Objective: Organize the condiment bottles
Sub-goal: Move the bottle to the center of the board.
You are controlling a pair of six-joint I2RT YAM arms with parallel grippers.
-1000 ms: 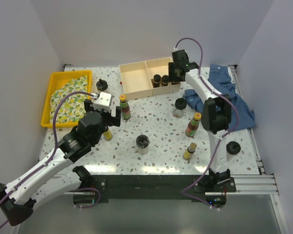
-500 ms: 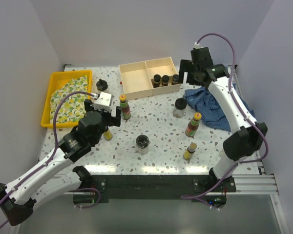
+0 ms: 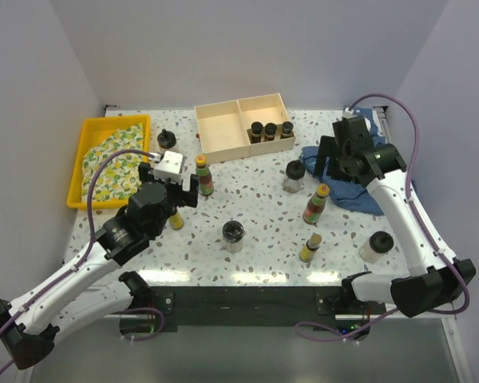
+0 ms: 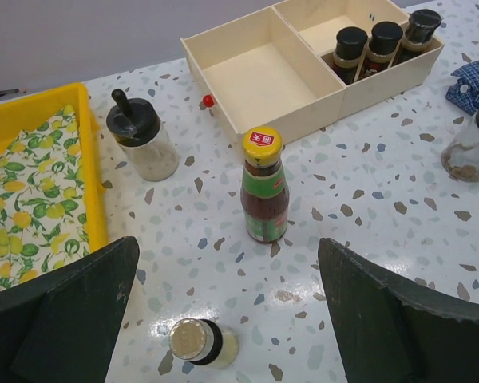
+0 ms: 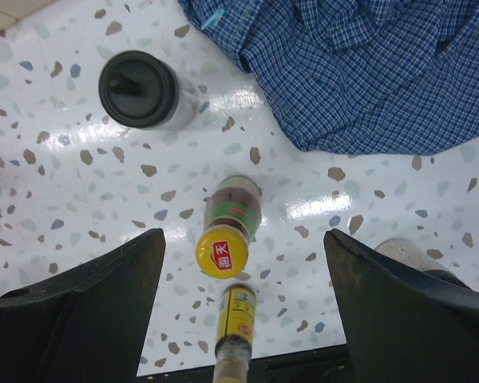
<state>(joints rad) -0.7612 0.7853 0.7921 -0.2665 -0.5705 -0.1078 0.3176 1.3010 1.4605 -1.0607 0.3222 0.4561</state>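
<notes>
My left gripper [image 3: 176, 191] is open and empty above the table; in the left wrist view [image 4: 239, 319] a red sauce bottle with a yellow cap [image 4: 264, 187] stands ahead of it, and a tiny yellow bottle [image 4: 199, 343] stands between its fingers, lower down. My right gripper [image 3: 333, 169] is open and empty, hovering above a second sauce bottle [image 5: 227, 227] and another small yellow bottle [image 5: 237, 327]. Three dark-capped bottles [image 3: 270, 130] stand in the wooden box's right compartment [image 3: 239, 124]. Black-lidded jars stand at the back left [image 3: 166, 140], centre [image 3: 233, 235], right of centre [image 3: 294, 175] and front right [image 3: 376, 246].
A yellow tray [image 3: 84, 163] with a lemon-print cloth sits at the left. A blue checked cloth [image 3: 347, 187] lies crumpled at the right, beside the right gripper. The box's left compartment [image 3: 222, 128] holds nothing.
My right arm has swung from above the box at the back to the right and forward, over the sauce bottle by the blue cloth. The left arm has not moved.
</notes>
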